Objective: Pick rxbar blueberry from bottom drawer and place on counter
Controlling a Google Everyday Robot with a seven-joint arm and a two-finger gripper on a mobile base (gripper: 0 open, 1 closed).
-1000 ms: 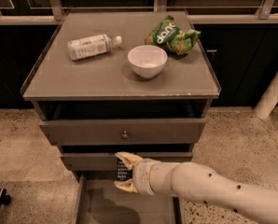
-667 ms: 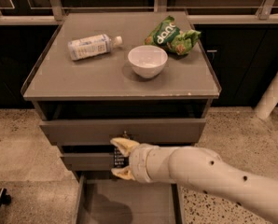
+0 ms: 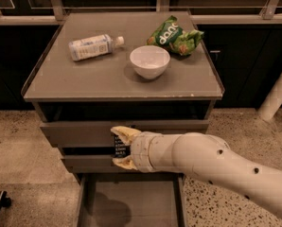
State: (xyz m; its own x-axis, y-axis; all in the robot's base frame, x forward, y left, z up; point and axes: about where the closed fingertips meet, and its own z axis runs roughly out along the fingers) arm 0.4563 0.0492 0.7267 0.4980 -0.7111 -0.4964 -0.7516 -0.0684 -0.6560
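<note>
My gripper (image 3: 119, 148) is shut on the rxbar blueberry (image 3: 119, 146), a small dark bar with white lettering held upright between the two tan fingers. It hangs in front of the upper drawer fronts, above the open bottom drawer (image 3: 129, 202), whose grey floor shows nothing on it. The counter (image 3: 84, 79) is the grey cabinet top above the gripper. My white arm reaches in from the lower right.
On the counter lie a white bottle (image 3: 91, 47) on its side at the left, a white bowl (image 3: 150, 61) in the middle and a green snack bag (image 3: 175, 36) at the back right. A white pole (image 3: 278, 93) stands at the right on the speckled floor.
My gripper has risen with the bar from just above the bottom drawer to the level of the upper drawer fronts and shifted a little to the left.
</note>
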